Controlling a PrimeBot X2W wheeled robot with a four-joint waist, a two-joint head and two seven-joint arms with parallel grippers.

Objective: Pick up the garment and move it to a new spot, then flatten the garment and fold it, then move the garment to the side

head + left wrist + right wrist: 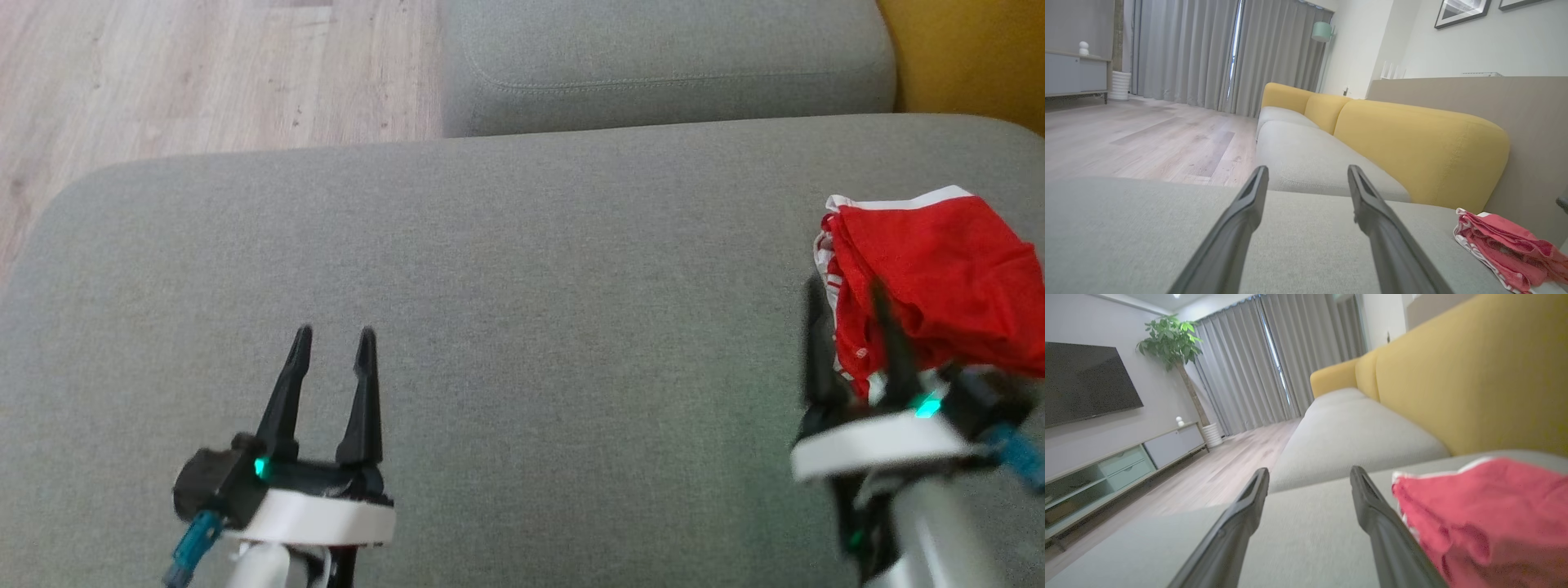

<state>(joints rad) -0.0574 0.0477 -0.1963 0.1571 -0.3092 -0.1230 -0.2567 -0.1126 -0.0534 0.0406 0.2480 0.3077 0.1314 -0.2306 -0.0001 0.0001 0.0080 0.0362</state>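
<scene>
The garment (939, 278) is a red cloth with white trim, folded into a stack at the right end of the grey sofa seat (522, 286). It also lies at the lower right of the left wrist view as the garment (1506, 249), and to the right of the fingers in the right wrist view as the garment (1490, 514). My right gripper (849, 298) stands open at the garment's left edge; its right finger overlaps the cloth, and nothing lies between the fingers. My left gripper (335, 335) hovers open over bare cushion at the lower left, far from the garment.
A second grey seat cushion (661, 61) lies beyond. The yellow backrest (1412, 143) runs along the right side. Wooden floor (188, 73) lies to the far left, past the cushion's rounded edge. A TV cabinet (1122, 465) and a plant (1171, 339) stand across the room.
</scene>
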